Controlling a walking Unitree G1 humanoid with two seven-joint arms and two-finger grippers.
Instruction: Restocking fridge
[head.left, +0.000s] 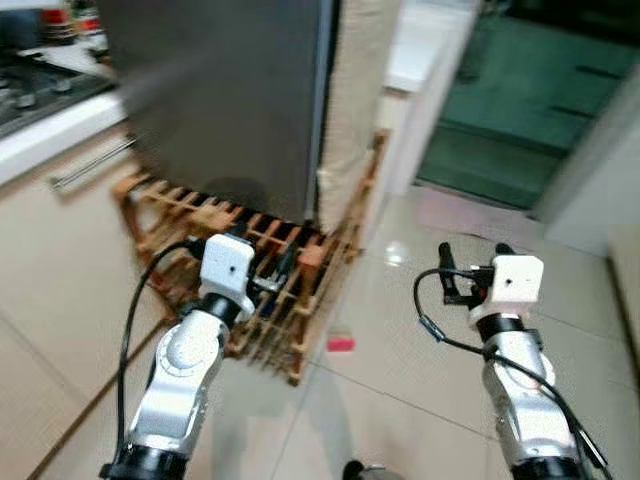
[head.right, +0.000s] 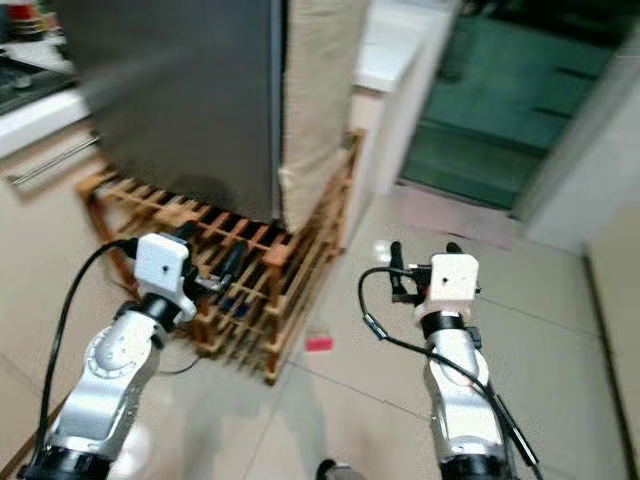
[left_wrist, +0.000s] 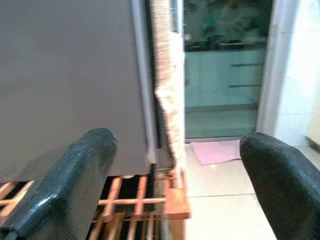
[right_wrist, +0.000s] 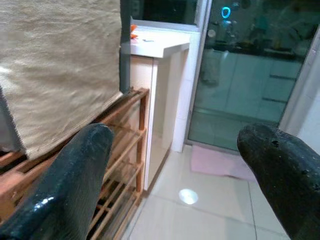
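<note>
The fridge is a tall grey box with its door closed, straight ahead on a low wooden slatted rack. A beige woven cloth hangs down its right side. My left gripper is raised in front of the rack, below the fridge's lower edge, open and holding nothing; its fingers frame the fridge's right edge and the cloth in the left wrist view. My right gripper hovers over the tiled floor to the right of the rack, open and holding nothing, and its fingers frame the white counter's side and the rack's end.
A kitchen counter with a hob and a drawer handle runs along the left. A small pink object lies on the floor by the rack's corner. A white counter, a glass door and a pink mat lie ahead on the right.
</note>
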